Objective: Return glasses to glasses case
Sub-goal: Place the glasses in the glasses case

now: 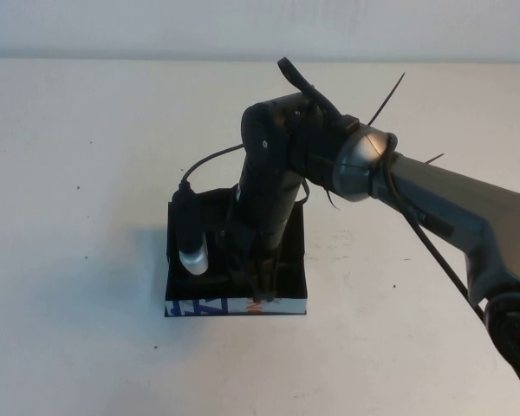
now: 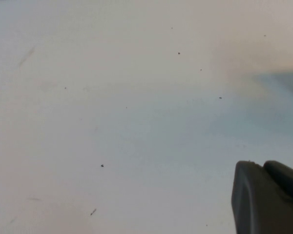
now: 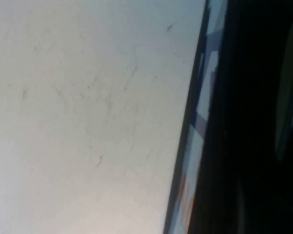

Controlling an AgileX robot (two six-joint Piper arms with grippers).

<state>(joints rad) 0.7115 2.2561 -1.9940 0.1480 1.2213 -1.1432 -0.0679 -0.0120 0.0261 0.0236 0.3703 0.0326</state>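
**Reporter:** Where were the glasses at that moment?

**Photographer:** Not visible. The glasses case (image 1: pixel 234 306) sat open near the middle of the white tabletop (image 1: pixel 69 173), its printed blue-and-orange strip facing the camera, and the right arm reached straight down into its dark interior, hiding whatever lay there.

**Reporter:** And the right gripper (image 1: pixel 258 290)?

**Photographer:** Low inside the case, near the front wall. Whether it was open or closed could not be told. The step appeared to be placing the glasses in the case.

**Reporter:** The next move?

**Photographer:** Likely a clean release and a straight lift clear of the walls. The left gripper (image 2: pixel 268 200) hung over bare tabletop, closed and empty
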